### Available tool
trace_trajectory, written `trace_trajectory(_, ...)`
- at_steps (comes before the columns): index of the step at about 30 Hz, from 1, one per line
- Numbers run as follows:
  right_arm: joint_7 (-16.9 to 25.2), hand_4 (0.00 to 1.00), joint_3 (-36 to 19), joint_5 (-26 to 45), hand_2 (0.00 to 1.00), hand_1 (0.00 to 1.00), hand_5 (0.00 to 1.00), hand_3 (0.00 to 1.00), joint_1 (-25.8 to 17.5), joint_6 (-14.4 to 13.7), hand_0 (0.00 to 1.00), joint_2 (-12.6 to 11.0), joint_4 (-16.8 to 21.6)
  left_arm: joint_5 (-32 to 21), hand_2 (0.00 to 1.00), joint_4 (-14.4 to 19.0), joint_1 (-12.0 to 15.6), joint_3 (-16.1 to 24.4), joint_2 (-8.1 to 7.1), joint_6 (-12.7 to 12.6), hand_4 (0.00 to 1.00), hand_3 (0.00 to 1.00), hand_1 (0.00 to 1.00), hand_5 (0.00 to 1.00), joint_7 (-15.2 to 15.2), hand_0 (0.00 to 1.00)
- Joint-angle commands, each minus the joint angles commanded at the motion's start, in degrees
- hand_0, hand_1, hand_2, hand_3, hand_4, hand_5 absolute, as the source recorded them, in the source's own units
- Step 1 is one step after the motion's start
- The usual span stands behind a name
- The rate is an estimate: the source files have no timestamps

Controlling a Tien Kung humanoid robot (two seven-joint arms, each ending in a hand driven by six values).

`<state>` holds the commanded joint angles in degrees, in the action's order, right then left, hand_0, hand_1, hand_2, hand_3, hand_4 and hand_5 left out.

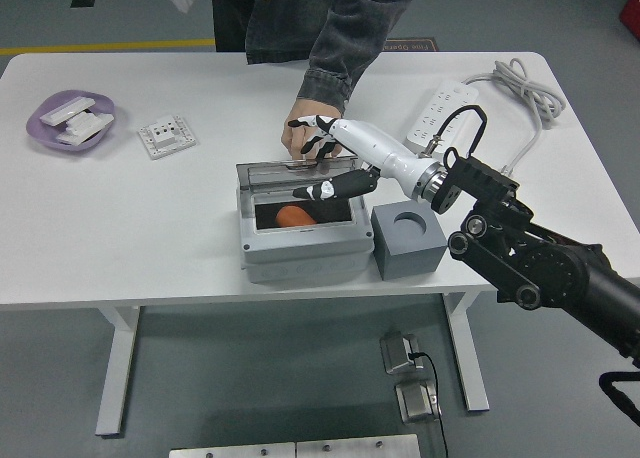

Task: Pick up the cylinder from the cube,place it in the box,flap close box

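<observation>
The orange cylinder lies inside the grey box. The box's clear lid is tilted partway down over the opening. My right hand reaches over the lid's back edge, fingers spread and touching the lid, thumb below near the opening. It holds nothing. A person's hand rests on the lid's far edge, right behind my fingers. The grey cube, with a round empty hole on top, stands against the box's right side. The left arm is out of view.
A purple dish with white parts sits at the far left, with a white switch plate beside it. A white power strip and coiled cable lie at the back right. The person stands at the far side.
</observation>
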<state>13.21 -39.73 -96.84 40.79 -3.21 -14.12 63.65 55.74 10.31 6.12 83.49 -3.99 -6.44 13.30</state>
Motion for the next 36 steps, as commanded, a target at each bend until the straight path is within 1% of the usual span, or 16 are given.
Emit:
trace_trajectory(6, -0.8, 0.92, 0.8, -1.4, 0.639, 0.493, 0.459, 0.876, -1.0, 0.1, 0.581, -0.4, 3.0, -0.2, 0.777, 0.0, 0.0, 0.1, 0.11, 0.0, 0.725, 0.838, 0.811, 0.477, -0.1, 0.822)
trace_trajectory(19, -2.2, 0.916, 1.2, -3.9, 0.642, 0.493, 0.459, 0.874, -4.6, 0.7, 0.569, -0.7, 5.8, -0.3, 0.777, 0.0, 0.3, 0.2, 0.31, -0.1, 0.725, 0.838, 0.811, 0.477, -0.1, 0.822)
trace_trajectory(20, -2.3, 0.91, 1.2, -4.2, 0.644, 0.491, 0.455, 0.874, -5.0, 0.8, 0.55, -0.8, 6.1, -0.3, 0.777, 0.0, 0.3, 0.2, 0.33, -0.1, 0.725, 0.838, 0.811, 0.477, -0.1, 0.822)
trace_trajectory(25, -3.0, 0.91, 0.7, -4.8, 0.644, 0.491, 0.455, 0.874, -6.6, 1.0, 0.55, -1.3, 7.8, -0.4, 0.777, 0.0, 0.4, 0.3, 0.4, -0.1, 0.725, 0.838, 0.811, 0.477, -0.1, 0.822)
trace_trajectory(26, -3.2, 0.892, 0.6, -4.9, 0.645, 0.49, 0.44, 0.874, -6.9, 1.0, 0.534, -1.5, 8.2, -0.3, 0.777, 0.0, 0.4, 0.3, 0.39, -0.1, 0.725, 0.838, 0.811, 0.477, -0.1, 0.822)
trace_trajectory(32, -3.9, 0.881, -0.3, -6.1, 0.647, 0.487, 0.439, 0.878, -7.9, 1.3, 0.526, -1.7, 9.6, -0.3, 0.777, 0.0, 0.5, 0.3, 0.41, -0.2, 0.725, 0.838, 0.811, 0.477, 0.0, 0.822)
trace_trajectory(36, -4.0, 0.881, -1.0, -6.4, 0.647, 0.487, 0.439, 0.878, -8.2, 1.4, 0.526, -1.6, 9.9, -0.4, 0.777, 0.0, 0.5, 0.2, 0.44, -0.1, 0.725, 0.838, 0.811, 0.477, 0.0, 0.822)
